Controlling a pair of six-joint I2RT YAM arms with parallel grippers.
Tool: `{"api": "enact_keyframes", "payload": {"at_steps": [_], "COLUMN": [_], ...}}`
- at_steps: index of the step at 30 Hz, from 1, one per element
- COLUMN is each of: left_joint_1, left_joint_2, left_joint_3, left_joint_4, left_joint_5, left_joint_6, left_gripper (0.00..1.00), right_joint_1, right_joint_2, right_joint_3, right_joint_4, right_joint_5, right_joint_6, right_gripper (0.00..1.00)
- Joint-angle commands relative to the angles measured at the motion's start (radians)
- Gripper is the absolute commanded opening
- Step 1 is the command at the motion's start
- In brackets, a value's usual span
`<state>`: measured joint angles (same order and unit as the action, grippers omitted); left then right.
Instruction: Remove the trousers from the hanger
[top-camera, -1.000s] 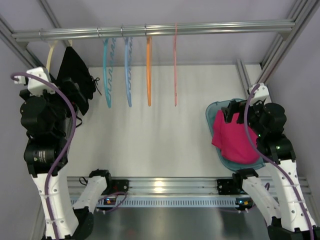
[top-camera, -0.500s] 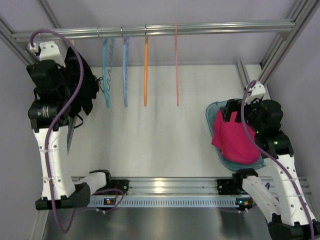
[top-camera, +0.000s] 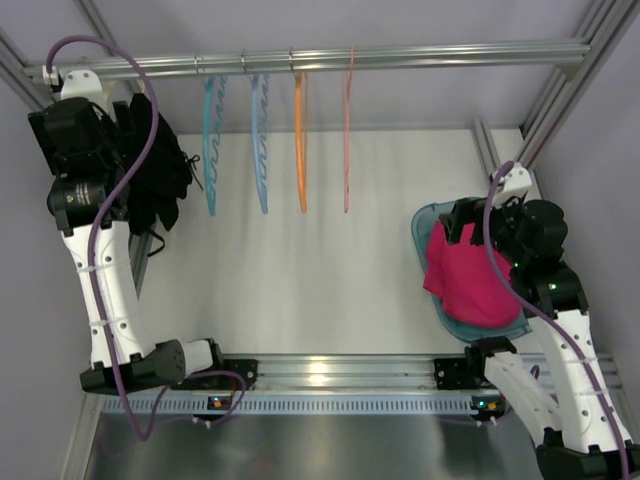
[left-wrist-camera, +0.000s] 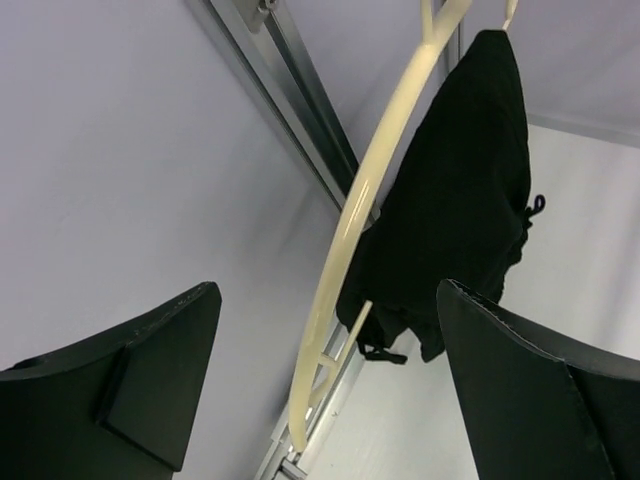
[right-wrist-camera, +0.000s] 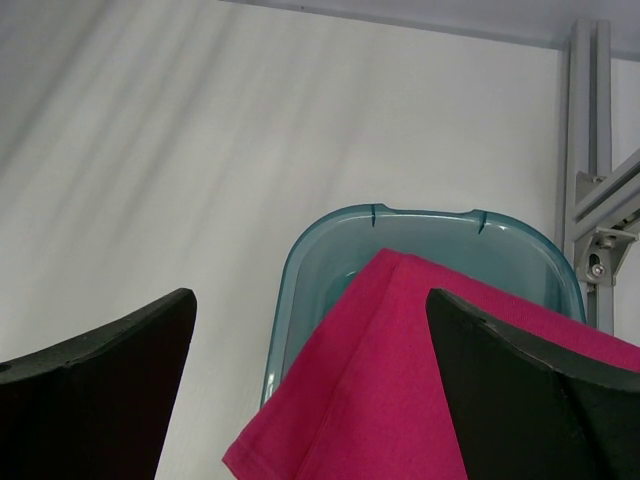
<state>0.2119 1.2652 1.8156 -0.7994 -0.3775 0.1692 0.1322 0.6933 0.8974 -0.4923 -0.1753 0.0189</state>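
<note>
Approach step: left gripper, jaws wide apart, faces the hanger at the rail's left end, nothing gripped. Trousers hang on it just beyond. Next move: reach past the plastic, pinch fabric. Right gripper's spread too, empty.

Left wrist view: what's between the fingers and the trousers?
There, only the hanger's bare arm crosses between the left fingers; the trousers hang beyond it.
</note>
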Motion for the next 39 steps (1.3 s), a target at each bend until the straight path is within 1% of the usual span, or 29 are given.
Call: {"api": "enact_keyframes", "payload": {"at_steps": [1, 4, 5, 7, 10, 13, 16, 20, 25, 29, 31, 34, 39], "left_joint_1": [0.027, 0.115, 0.189, 0.224, 0.241, 0.288, 0.314, 0.366, 0.368, 0.373, 0.373, 0.374, 0.374], "left_joint_2": [0.019, 0.023, 0.026, 0.052, 0.077, 0.103, 0.14, 0.175, 0.195, 0.207, 0.207, 0.226, 0.221], "left_joint_3": [0.057, 0.063, 0.065, 0.088, 0.111, 0.126, 0.143, 0.142, 0.123, 0.097, 0.077, 0.074, 0.051], "left_joint_4": [0.077, 0.054, 0.046, 0.014, -0.015, -0.029, -0.066, -0.078, -0.077, -0.051, -0.009, 0.015, 0.068], "left_joint_5": [0.054, 0.28, 0.395, 0.449, 0.503, 0.63, 0.699, 0.785, 0.859, 0.916, 0.93, 0.93, 0.939], "left_joint_6": [0.058, 0.033, 0.014, 0.019, 0.033, 0.033, 0.012, -0.01, -0.004, -0.01, -0.028, -0.072, -0.114], "left_gripper": [0.95, 0.95, 0.94, 0.93, 0.91, 0.89, 0.84, 0.83, 0.81, 0.71, 0.69, 0.55, 0.52], "right_joint_1": [-0.009, -0.011, -0.009, -0.011, -0.009, -0.011, -0.011, -0.011, -0.009, -0.011, -0.011, -0.011, -0.011], "right_joint_2": [-0.029, -0.049, -0.055, -0.075, -0.086, -0.083, -0.081, -0.09, -0.103, -0.1, -0.101, -0.106, -0.098], "right_joint_3": [0.003, -0.002, -0.003, -0.005, -0.008, -0.006, -0.005, -0.012, -0.02, -0.02, -0.022, -0.026, -0.029], "right_joint_4": [0.061, 0.06, 0.06, 0.061, 0.055, 0.054, 0.057, 0.052, 0.046, 0.047, 0.05, 0.05, 0.055], "right_joint_5": [-0.013, -0.01, -0.012, -0.013, -0.016, -0.015, -0.02, -0.016, -0.015, -0.013, -0.013, -0.012, -0.015], "right_joint_6": [-0.008, -0.008, -0.042, -0.05, -0.056, -0.054, -0.05, -0.05, -0.057, -0.056, -0.053, -0.05, -0.039], "right_gripper": [0.99, 0.99, 0.99, 0.99, 0.99, 0.99, 0.99, 0.99, 0.99, 0.99, 0.99, 0.99, 0.99]}}
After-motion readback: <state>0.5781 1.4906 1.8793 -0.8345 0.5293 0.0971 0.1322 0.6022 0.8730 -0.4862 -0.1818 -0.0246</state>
